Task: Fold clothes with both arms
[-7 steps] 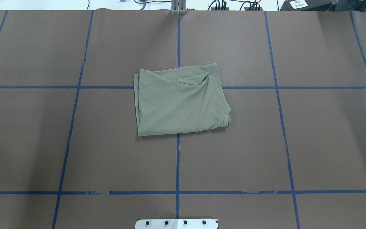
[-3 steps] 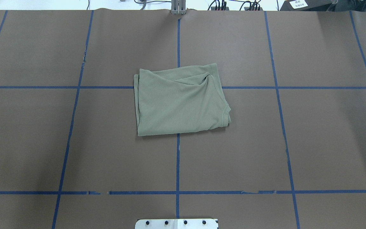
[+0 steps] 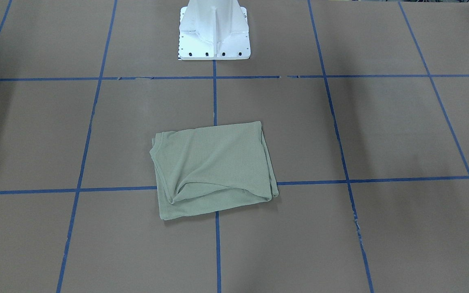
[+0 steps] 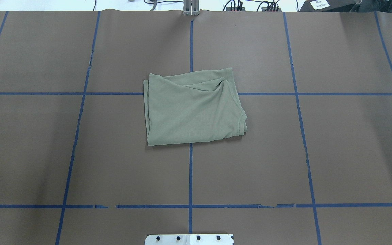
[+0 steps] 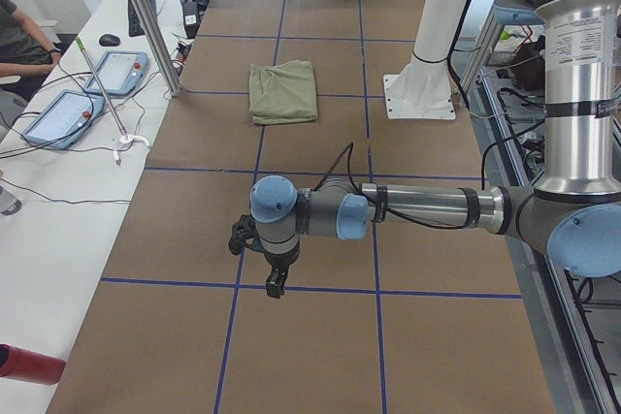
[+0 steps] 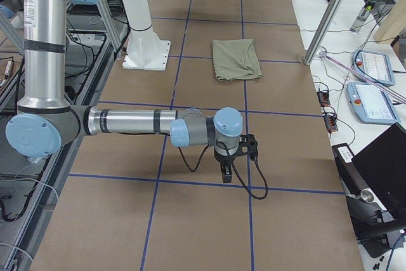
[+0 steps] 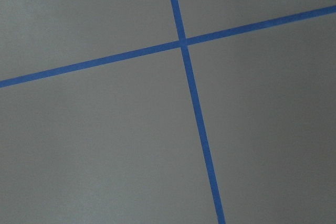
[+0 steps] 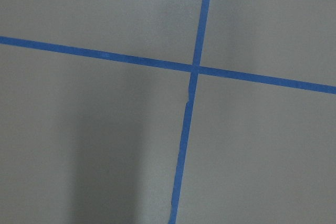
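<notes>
Nothing has moved: shirt (image 4: 194, 107) folded on the tabletop (image 4: 114, 163), job apparently done; my left claw (image 5: 276, 288) and right claw (image 6: 226, 174) hang well away, both empty, whether open or closed I cannot tell.

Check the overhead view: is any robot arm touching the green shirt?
No, the shirt lies folded by itself on the brown table, with nothing touching it in that view.

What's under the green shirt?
The green shirt lies on the brown table. Two blue tape lines run under it; where they cross is covered. Anything else beneath cannot be seen.
</notes>
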